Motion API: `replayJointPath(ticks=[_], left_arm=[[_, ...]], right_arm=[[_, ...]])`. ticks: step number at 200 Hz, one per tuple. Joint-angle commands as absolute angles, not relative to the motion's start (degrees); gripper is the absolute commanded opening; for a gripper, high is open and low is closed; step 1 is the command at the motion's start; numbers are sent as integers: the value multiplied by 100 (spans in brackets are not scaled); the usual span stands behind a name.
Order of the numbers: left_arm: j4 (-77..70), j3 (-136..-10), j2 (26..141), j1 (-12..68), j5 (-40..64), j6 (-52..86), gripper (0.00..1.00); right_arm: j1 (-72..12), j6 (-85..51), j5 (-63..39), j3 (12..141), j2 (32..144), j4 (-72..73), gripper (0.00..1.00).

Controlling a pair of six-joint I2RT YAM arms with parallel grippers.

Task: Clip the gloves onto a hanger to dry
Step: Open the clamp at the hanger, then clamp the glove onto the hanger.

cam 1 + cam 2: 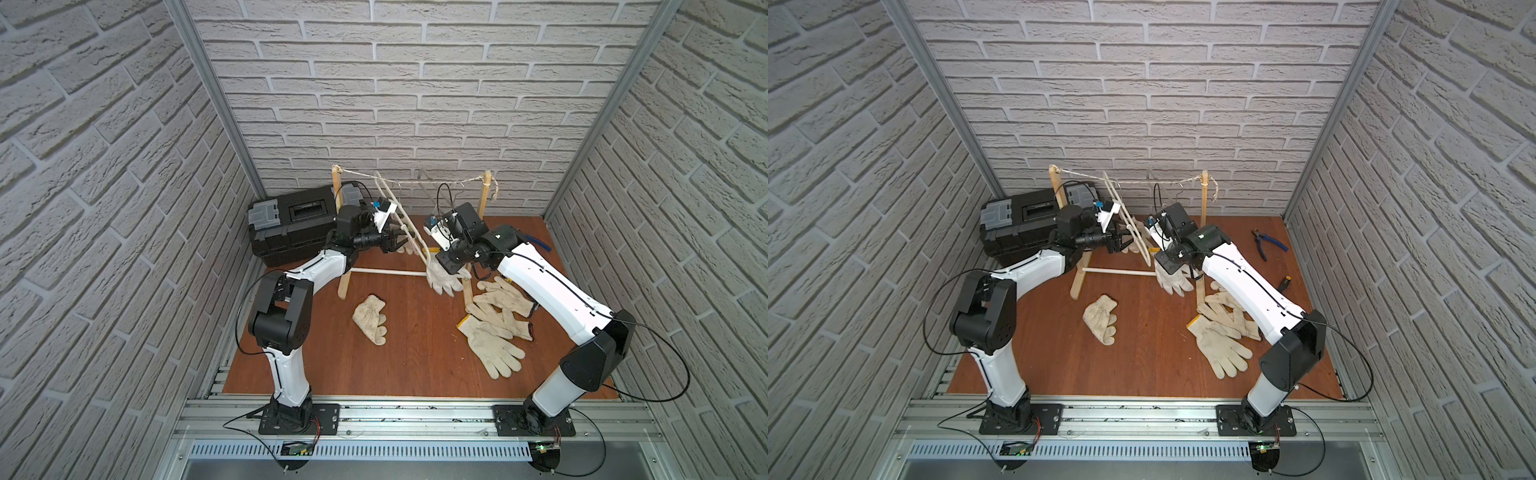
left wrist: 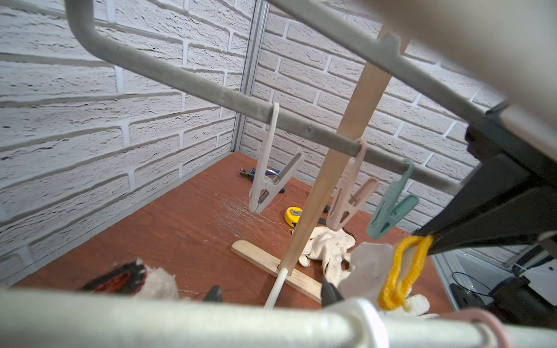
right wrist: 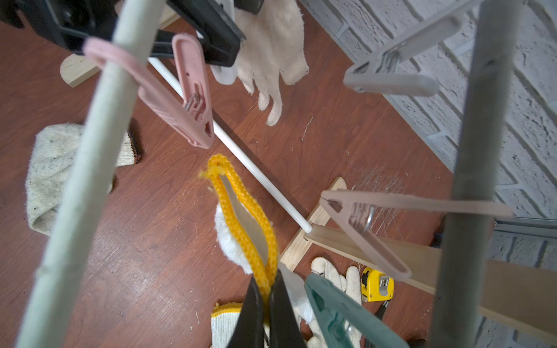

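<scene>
The right gripper [image 3: 268,290] has its jaws pressed together on the yellow cuff edge [image 3: 241,205] of a held glove [image 1: 444,279]. This glove dangles fingers-down above the table [image 1: 415,370], just off centre toward 1 o'clock, beside the hanger [image 2: 211,92].

The hanger hangs tilted from a rope [image 1: 415,183] strung between two wooden posts [image 1: 485,195] at 12 o'clock. One of its bars carries a white clip [image 2: 265,183], a beige clip [image 2: 349,199] and a green clip [image 2: 391,205]. A pink clip [image 3: 193,99] sits on the nearer bar.

The left gripper [image 1: 398,242] is extended from 10 o'clock to that nearer bar, its fingertips [image 2: 330,290] standing apart. A second glove [image 3: 271,45] hangs right against it, seemingly from a clip, though the close view is too crowded to be sure.

On the table a lone glove [image 1: 371,319] lies crumpled at 8 o'clock from the centre. A pile of gloves [image 1: 494,332] lies at 4 o'clock, partly under the right arm. A black toolbox [image 1: 291,224] stands at 10 o'clock against the wall, and pliers [image 1: 1268,243] lie at 2 o'clock. A yellow tape measure [image 3: 376,284] lies near a post's foot.
</scene>
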State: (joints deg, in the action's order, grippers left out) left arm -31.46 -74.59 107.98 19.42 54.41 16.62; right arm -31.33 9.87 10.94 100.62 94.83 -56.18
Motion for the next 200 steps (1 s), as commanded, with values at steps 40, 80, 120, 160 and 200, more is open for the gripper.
replayJointPath(ticks=[40, 80, 120, 160, 200], left_arm=[[-4193, -7318, 10923, 1982, 5607, 2104, 30], [-3905, -7344, 10832, 1953, 5672, 1988, 11], [-3047, -7295, 10598, 1919, 5804, 1382, 2], [-797, -7603, 10311, 1919, 5950, -83, 0], [1017, -7901, 10133, 1929, 5844, -1208, 1]], right_arm=[[-3116, 961, 1222, 10289, 9457, -5740, 4], [-3111, 932, 1163, 10284, 9483, -5738, 4], [-3116, 1219, 1037, 10220, 9557, -5765, 4], [-3110, 1795, 662, 10124, 9727, -5746, 4], [-3103, 2266, -173, 9928, 9863, -5559, 4]])
